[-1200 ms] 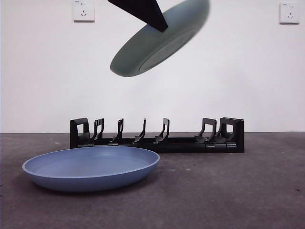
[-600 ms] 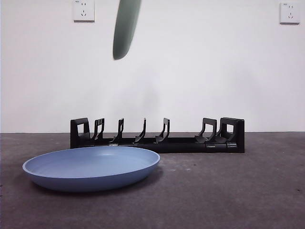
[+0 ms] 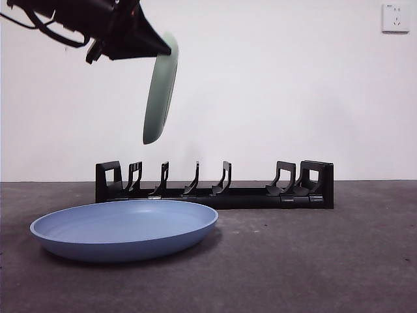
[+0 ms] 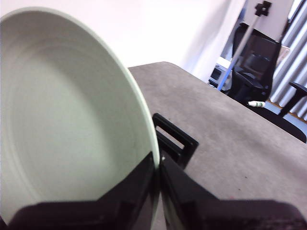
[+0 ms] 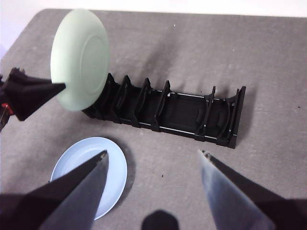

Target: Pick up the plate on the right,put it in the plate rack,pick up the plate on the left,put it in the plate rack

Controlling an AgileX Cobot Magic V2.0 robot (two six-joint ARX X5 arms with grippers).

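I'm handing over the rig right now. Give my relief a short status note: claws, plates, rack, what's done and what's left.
Left claw: shut on the green plate, held on edge above the plate rack, toward its end nearer the blue plate.
Right claw: open, holding nothing, high over the table.
Blue plate: flat on the table in front of the rack.
Done: green plate lifted and turned upright.
Left: lower it between the prongs, then rack the blue plate.

Plate (image 3: 124, 229) before rack (image 3: 215, 184)
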